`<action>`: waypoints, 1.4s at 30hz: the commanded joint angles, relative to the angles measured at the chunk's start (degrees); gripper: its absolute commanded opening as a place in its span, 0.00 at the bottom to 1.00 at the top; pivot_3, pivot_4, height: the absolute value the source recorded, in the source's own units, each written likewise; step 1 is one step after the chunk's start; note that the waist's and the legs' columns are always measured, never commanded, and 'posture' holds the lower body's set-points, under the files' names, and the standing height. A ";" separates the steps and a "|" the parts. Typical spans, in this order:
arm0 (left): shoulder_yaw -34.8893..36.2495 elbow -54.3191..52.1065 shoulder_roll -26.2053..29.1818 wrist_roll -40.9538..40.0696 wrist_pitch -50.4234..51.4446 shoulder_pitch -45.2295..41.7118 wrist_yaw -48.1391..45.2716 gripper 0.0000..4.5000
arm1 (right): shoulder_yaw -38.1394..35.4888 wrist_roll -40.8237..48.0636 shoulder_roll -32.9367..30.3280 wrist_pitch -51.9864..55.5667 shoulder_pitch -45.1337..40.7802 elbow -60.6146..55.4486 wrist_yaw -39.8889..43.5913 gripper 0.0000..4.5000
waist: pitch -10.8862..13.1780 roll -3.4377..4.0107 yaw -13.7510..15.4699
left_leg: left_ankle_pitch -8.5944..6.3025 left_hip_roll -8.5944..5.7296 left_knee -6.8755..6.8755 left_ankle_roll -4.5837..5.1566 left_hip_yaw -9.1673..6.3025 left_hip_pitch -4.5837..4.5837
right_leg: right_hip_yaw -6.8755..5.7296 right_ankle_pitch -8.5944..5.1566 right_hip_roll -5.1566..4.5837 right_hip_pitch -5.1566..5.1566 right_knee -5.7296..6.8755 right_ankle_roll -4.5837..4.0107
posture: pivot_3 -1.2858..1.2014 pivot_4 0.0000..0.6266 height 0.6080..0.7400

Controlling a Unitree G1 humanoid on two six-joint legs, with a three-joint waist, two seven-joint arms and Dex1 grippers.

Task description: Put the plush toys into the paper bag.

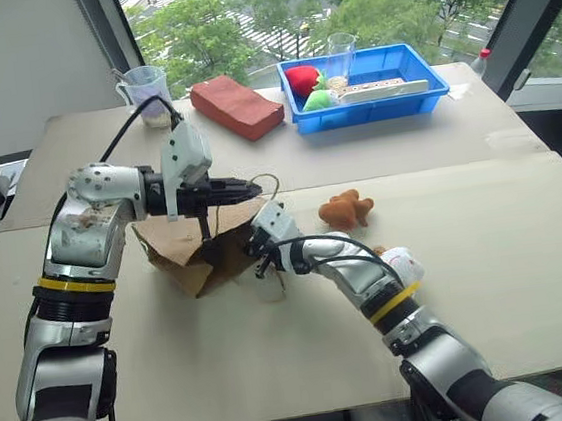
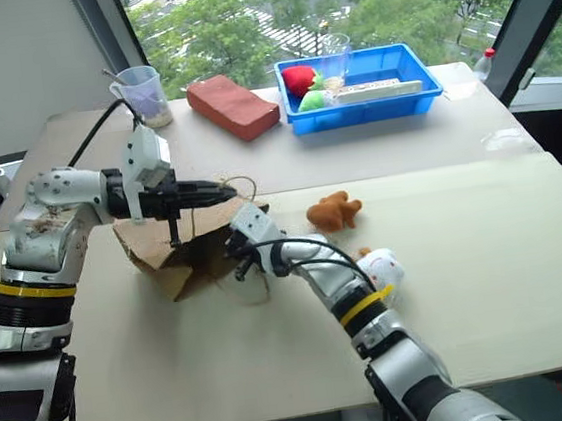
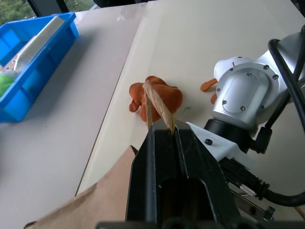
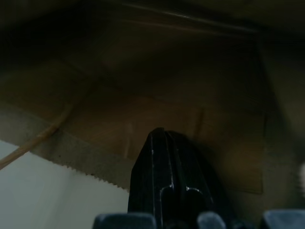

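The paper bag (image 1: 179,246) stands crumpled on the table left of centre, lifted at its top. My left gripper (image 1: 248,188) is shut on the bag's looped cord handle (image 3: 159,102). My right gripper (image 1: 260,248) is shut at the bag's open side, and the right wrist view looks past the bag's serrated edge (image 4: 71,157) into its dark inside, with nothing between the fingers. The orange-brown plush toy (image 1: 346,209) lies on the table just right of the bag. The white plush toy (image 1: 404,258) lies nearer, partly hidden behind my right forearm.
At the back, a blue tray (image 1: 420,95) holds red and green soft toys and a clear cup (image 1: 341,53). A reddish-brown block (image 1: 237,104) and a measuring cup (image 1: 147,84) stand to its left. Open tabletop lies to the right of the toys.
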 commanded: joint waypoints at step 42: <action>12.36 0.54 -2.06 -3.32 -4.19 -3.46 15.83 0.00 | -3.86 -0.17 -0.46 1.20 1.98 -5.20 1.42 0.01 | -0.01 0.01 0.35 | 0.03 -0.08 0.03 -0.05 -0.25 0.00 | -0.04 0.00 0.01 0.09 0.08 0.00 | 0.52 0.24 1.00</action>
